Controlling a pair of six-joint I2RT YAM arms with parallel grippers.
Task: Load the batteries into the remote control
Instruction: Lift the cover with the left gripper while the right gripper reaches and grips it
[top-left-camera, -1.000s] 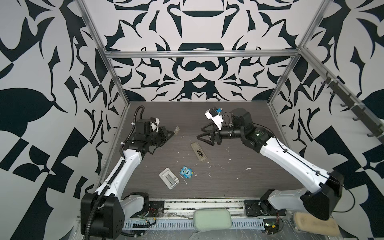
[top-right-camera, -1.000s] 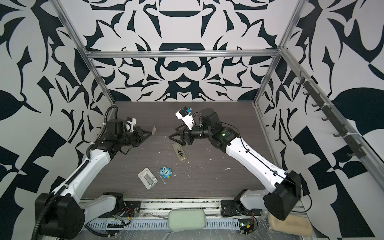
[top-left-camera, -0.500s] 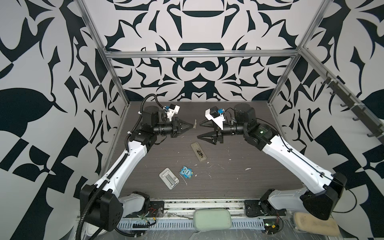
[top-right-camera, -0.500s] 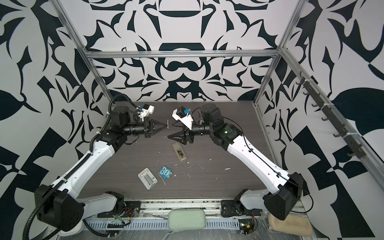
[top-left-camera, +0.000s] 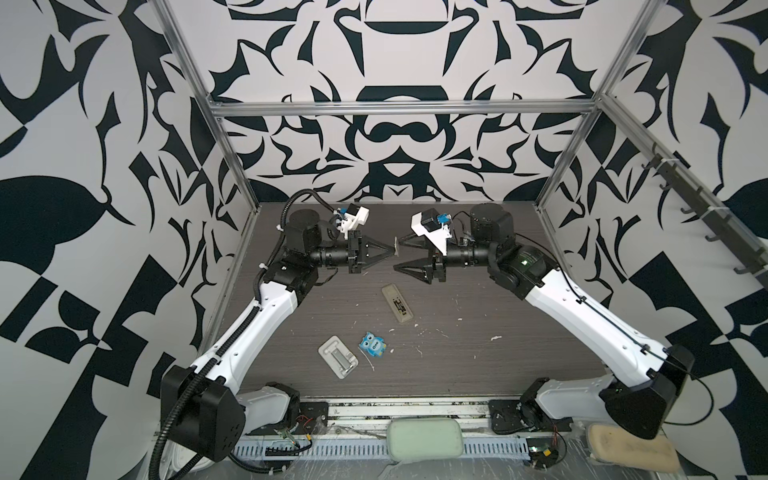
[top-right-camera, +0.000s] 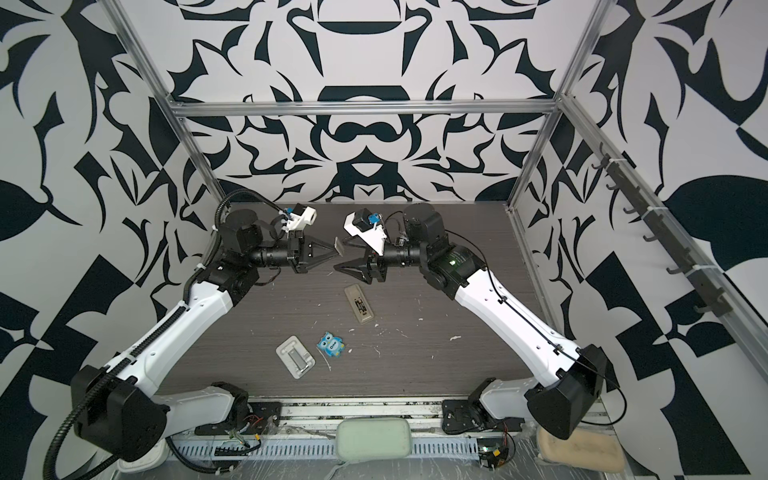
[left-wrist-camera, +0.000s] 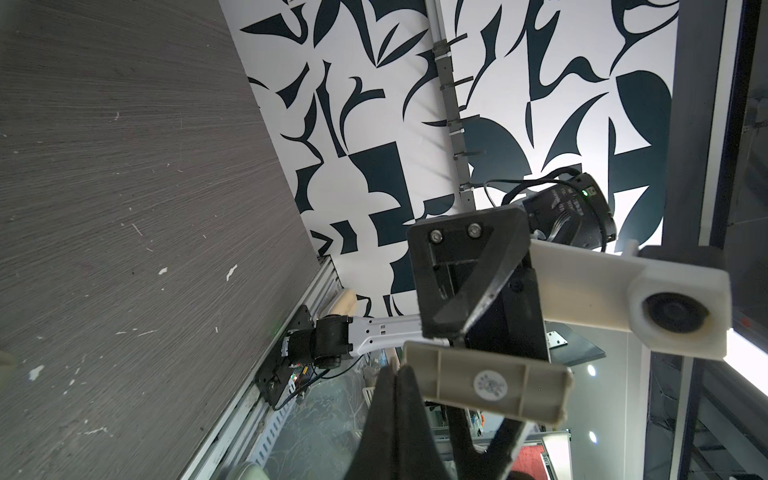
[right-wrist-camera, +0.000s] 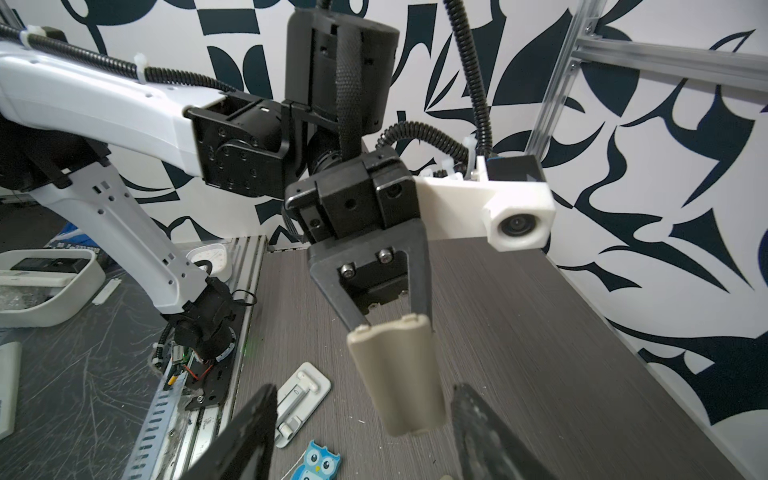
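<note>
One cover (right-wrist-camera: 395, 376) in left end effector (top-left-camera: 391, 248)

We log this as a robot lab test cell: alu-profile frame (top-left-camera: 399, 109), b/w patterned walls (top-left-camera: 399, 62), exposed wiring (top-left-camera: 544, 451) up front

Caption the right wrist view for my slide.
Left gripper holds a beige cover before the open right gripper, above a white tray and blue owl.
</note>
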